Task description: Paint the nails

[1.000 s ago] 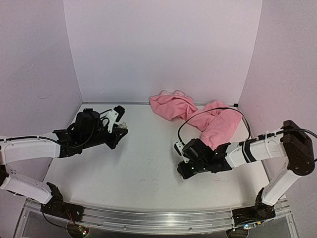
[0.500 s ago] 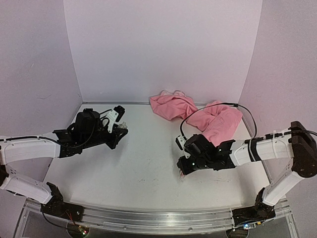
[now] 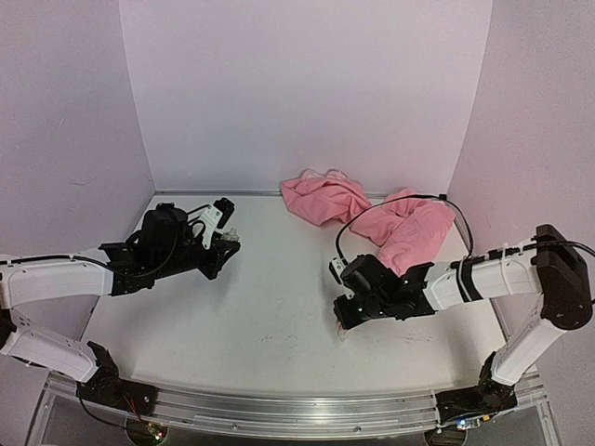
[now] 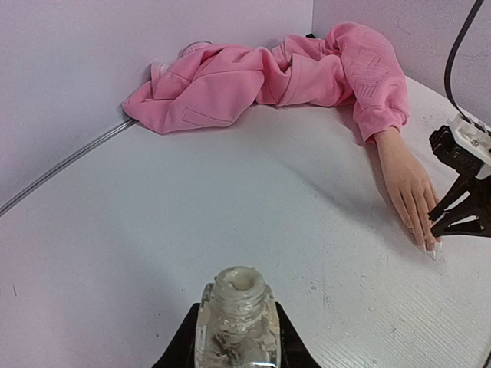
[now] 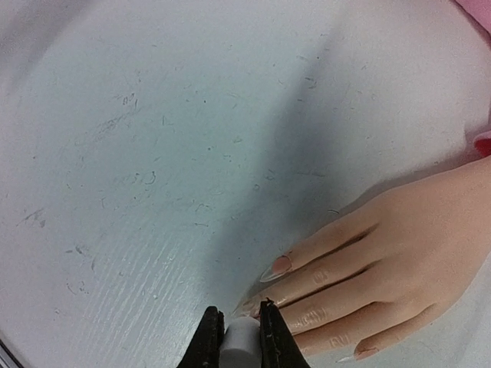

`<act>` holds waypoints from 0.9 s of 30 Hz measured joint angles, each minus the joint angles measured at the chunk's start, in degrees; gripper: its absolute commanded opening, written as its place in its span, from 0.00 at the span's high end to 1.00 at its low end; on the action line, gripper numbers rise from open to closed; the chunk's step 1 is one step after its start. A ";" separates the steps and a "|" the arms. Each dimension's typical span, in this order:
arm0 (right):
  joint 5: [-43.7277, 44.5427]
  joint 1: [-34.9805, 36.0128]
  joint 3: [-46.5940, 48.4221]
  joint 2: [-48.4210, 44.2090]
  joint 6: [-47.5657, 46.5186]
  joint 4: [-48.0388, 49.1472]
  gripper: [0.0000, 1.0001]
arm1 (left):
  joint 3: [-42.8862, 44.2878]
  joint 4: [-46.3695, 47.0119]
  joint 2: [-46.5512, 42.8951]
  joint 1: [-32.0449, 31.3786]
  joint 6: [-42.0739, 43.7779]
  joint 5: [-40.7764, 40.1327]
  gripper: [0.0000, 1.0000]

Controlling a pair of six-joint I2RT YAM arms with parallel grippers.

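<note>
The white table [image 3: 270,316] is lying beneath both claws. A pink hoodie [image 3: 325,200] is sprawling well beyond the right claw [image 3: 343,325], one sleeve running back toward it. The beige mannequin hand [image 5: 399,253] is resting flat, its fingers reaching up to that claw's tips. The left claw [image 3: 226,237], well apart to the side, is clenching a small clear bottle [image 4: 238,322] with its open neck pointing away. The right claw is pinching a small pale cap [image 5: 242,346]. The nails [image 5: 278,266] are sitting just ahead of its fingertips.

White-shelled left arm [image 3: 56,279] and right arm [image 3: 483,275], black joints (bulky), looping black cable [image 4: 449,65]
</note>
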 measured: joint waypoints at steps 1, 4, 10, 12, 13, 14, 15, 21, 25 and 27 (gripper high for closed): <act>0.09 0.00 0.00 0.15 0.00 -0.13 1.00 | 0.00 0.00 0.00 0.00 0.02 0.00 1.00; 0.37 0.00 0.00 0.24 0.00 -0.31 1.00 | 0.00 0.00 0.00 0.00 0.02 0.00 1.00; 1.14 0.00 0.09 0.90 -0.04 -0.52 1.00 | 0.00 0.00 0.00 0.00 0.02 0.02 1.00; 1.27 0.00 0.33 1.11 -0.07 -0.57 1.00 | 0.00 0.00 0.00 0.00 0.02 0.02 1.00; 1.33 0.00 0.44 1.22 -0.09 -0.55 1.00 | 0.00 0.00 0.00 0.00 0.02 0.02 1.00; 1.38 0.00 0.59 1.33 -0.15 -0.61 1.00 | 0.00 0.00 0.00 0.00 0.02 0.02 1.00; 1.40 0.00 0.72 1.42 -0.17 -0.59 1.00 | 0.00 0.00 0.00 0.00 0.02 0.02 1.00; 1.33 0.00 0.85 1.49 -0.22 -0.46 1.00 | 0.00 0.00 0.00 0.00 0.02 0.02 1.00; 1.20 0.00 0.85 1.49 -0.22 -0.48 1.00 | 0.00 0.00 0.00 0.00 0.02 0.02 1.00; 1.20 0.00 0.85 1.49 -0.20 -0.46 1.00 | 0.00 0.00 0.00 0.00 0.02 0.02 1.00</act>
